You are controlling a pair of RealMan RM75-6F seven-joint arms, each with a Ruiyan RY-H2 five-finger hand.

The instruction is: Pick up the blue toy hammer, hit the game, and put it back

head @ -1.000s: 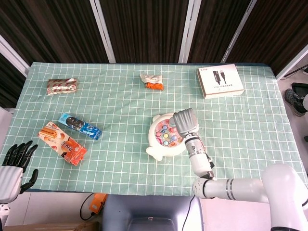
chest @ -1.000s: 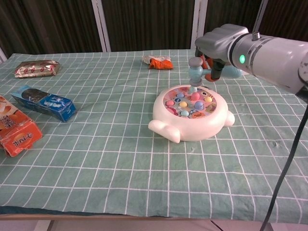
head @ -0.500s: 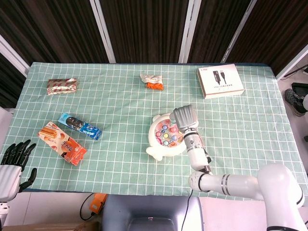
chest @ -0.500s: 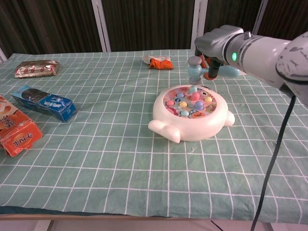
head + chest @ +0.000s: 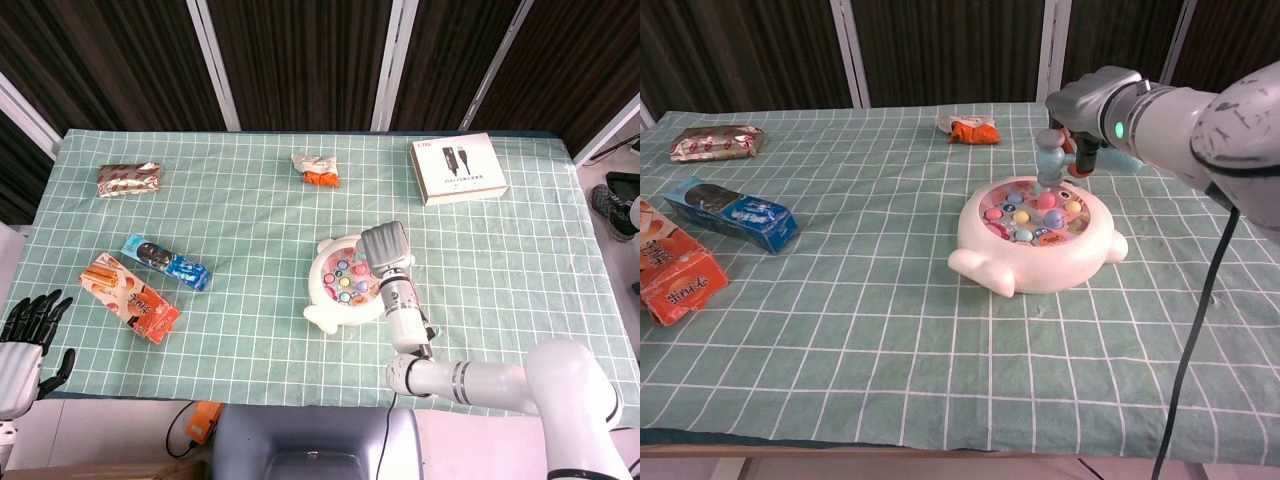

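The white round game [image 5: 1035, 240] with coloured pegs sits right of the table's middle, also visible in the head view as the game [image 5: 335, 290]. My right hand [image 5: 1092, 103] holds the blue toy hammer [image 5: 1050, 152] by its handle, the head pointing down at the game's far pegs. From the head camera my right hand [image 5: 383, 246] covers the game's right side and hides the hammer. My left hand [image 5: 24, 338] hangs off the table's front left corner, fingers apart, holding nothing.
A white box [image 5: 458, 168] lies at the back right. An orange snack bag [image 5: 970, 128] lies behind the game. On the left lie a silver packet [image 5: 717, 142], a blue packet [image 5: 732, 214] and an orange packet [image 5: 675, 275].
The hammer head has dropped from above the game down to its far pegs. My right hand has shifted slightly. My left hand has barely moved.
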